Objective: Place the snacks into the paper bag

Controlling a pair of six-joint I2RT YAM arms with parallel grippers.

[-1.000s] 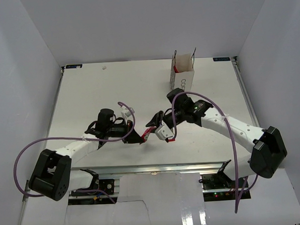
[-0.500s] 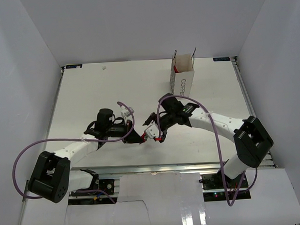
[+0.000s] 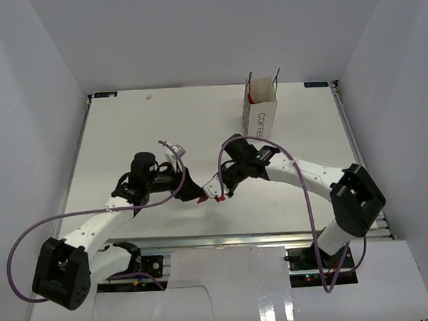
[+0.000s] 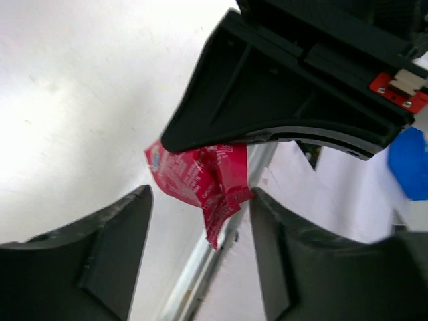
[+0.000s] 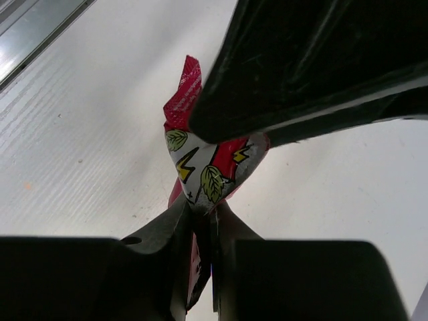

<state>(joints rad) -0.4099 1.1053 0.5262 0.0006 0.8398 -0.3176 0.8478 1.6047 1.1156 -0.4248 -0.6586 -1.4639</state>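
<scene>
A pink-red snack (image 5: 208, 172) with leaf and lightning prints is pinched in my right gripper (image 5: 204, 215), whose jaws are shut on its lower end. In the left wrist view the same snack (image 4: 199, 176) hangs between and just above my left gripper (image 4: 200, 234), which stands open and apart from the wrapper. The two grippers meet over the near middle of the table, left gripper (image 3: 189, 191) beside right gripper (image 3: 215, 192). The white paper bag (image 3: 260, 105) stands upright at the far right, well behind them, with something red showing in its mouth.
The table's near edge with its metal rail (image 3: 224, 239) runs just below the grippers. A purple cable (image 3: 304, 192) loops along the right arm. White walls close in the table on three sides.
My left gripper has opened and let go of the pink-red snack and risen slightly. My right gripper has closed on the snack.
</scene>
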